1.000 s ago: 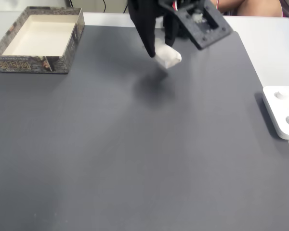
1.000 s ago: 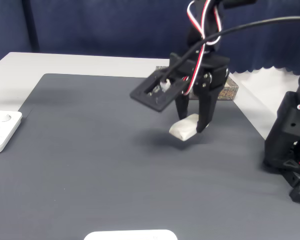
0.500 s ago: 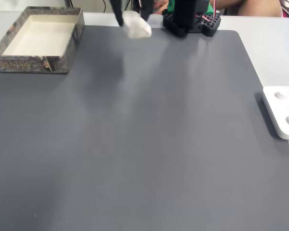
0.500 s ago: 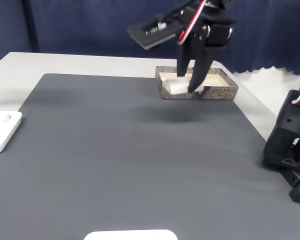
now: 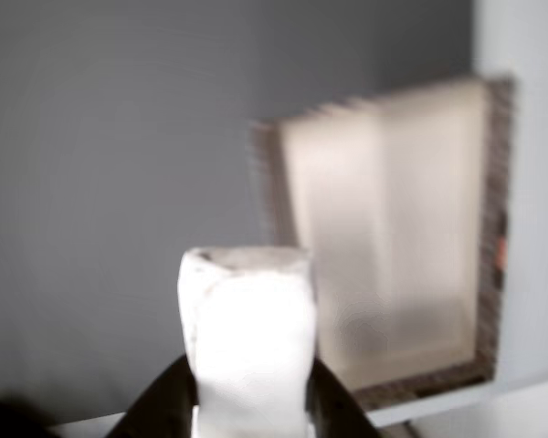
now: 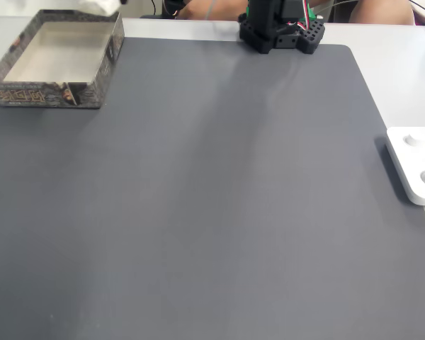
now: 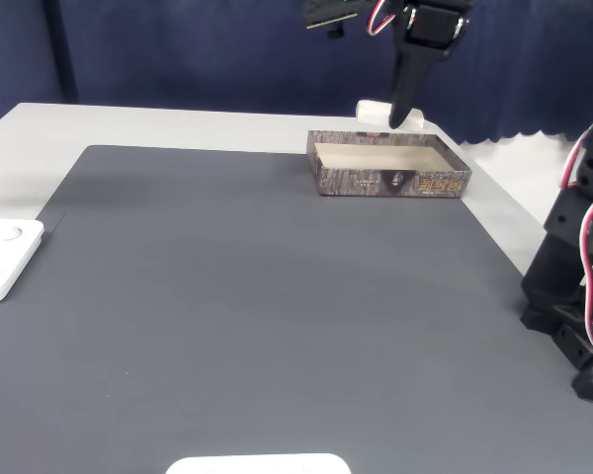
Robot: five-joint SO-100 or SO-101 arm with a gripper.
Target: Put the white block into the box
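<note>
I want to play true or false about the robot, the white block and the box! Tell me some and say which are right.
1. The gripper holds the white block up in the air. True.
2. The white block already lies on the floor of the box. False: the box is empty and the block is held above it.
3. The box sits at a corner of the dark grey mat. True.
4. The box has a lid on it. False: it is open at the top.

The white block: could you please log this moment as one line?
phase: carry | white block: held in gripper, jaws closed on it, above box | box: empty | release: not yet
</note>
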